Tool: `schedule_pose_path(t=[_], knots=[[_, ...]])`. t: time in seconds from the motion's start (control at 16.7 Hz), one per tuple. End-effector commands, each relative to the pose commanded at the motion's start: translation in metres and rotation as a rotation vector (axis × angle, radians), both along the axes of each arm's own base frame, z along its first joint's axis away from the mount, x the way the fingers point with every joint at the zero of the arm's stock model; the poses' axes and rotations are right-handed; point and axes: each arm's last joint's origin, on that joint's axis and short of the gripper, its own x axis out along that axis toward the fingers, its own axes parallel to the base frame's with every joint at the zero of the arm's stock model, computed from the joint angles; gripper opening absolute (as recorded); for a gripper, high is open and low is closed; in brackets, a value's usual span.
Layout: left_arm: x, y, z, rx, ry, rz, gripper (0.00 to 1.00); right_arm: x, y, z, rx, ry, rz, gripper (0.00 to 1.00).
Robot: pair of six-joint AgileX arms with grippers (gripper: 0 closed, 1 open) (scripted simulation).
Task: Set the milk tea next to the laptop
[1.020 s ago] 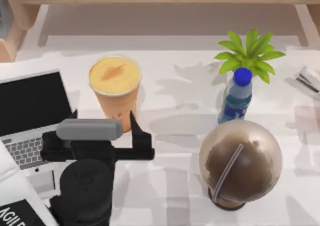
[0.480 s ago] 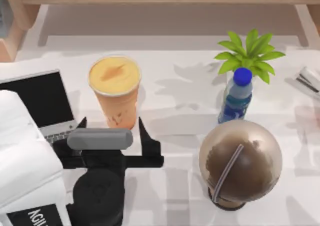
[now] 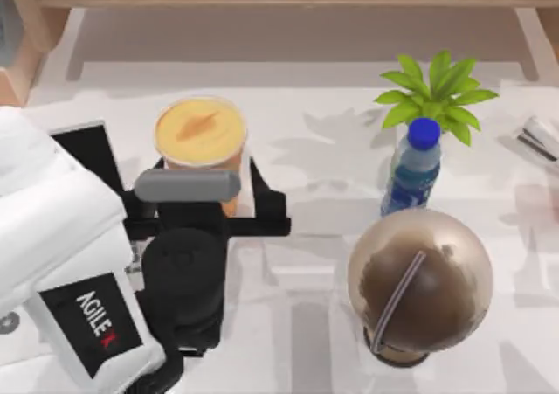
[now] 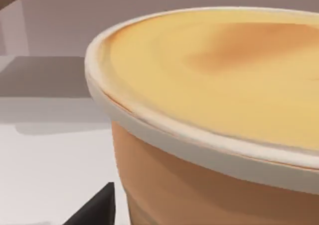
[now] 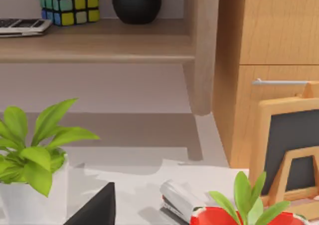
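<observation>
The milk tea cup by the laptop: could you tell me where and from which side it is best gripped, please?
Grip the milk tea on its tapered side wall, below the flat sealed rim, coming in level from the table's near edge as the left gripper does, with its jaws open either side of the cup. The wider rim above should probably stop slipping. The laptop crowds its left.

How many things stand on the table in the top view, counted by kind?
Cups: 1, the milk tea
Globes: 1, the brown globe
Bottles: 1, blue-capped bottle
Plants: 1, green plant
Laptops: 1, the laptop
Total: 5, not counting the things at the right edge
</observation>
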Motion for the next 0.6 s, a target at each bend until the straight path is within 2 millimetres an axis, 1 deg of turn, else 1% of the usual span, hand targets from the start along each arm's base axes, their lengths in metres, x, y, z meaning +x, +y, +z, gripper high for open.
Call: schedule_pose_path(t=[0.12, 0.18, 0.36, 0.6], knots=[[0.0158, 0.0014, -0.0024, 0.002, 0.001, 0.0, 1.0, 0.0, 0.0, 0.0, 0.0, 0.0, 0.0, 1.0], [0.0187, 0.0019, -0.0031, 0.003, 0.002, 0.0, 1.0, 0.0, 0.0, 0.0, 0.0, 0.0, 0.0, 1.0], [0.0188, 0.0019, -0.0031, 0.003, 0.002, 0.0, 1.0, 0.0, 0.0, 0.0, 0.0, 0.0, 0.0, 1.0], [0.0188, 0.0019, -0.0031, 0.003, 0.002, 0.0, 0.7, 0.0, 0.0, 0.0, 0.0, 0.0, 0.0, 1.0]])
